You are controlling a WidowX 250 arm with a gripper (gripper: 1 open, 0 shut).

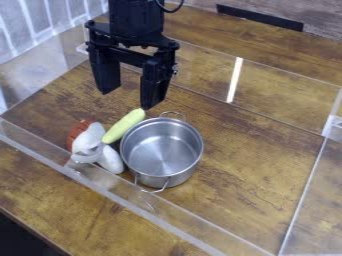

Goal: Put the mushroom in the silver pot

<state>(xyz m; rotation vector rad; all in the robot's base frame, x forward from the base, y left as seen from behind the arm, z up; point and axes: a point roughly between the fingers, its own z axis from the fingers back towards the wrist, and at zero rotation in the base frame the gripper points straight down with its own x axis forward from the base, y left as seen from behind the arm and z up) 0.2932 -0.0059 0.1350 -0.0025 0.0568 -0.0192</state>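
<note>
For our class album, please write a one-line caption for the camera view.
Open gripper above toy mushroom, yellow-green vegetable and silver pot.

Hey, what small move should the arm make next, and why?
Probably shift the gripper toward the mushroom, staying above it before lowering. It appears open and raised, and the mushroom lies outside, beside the silver pot.

The robot arm (pixel 135 35) is cut off by the picture's top edge
</note>
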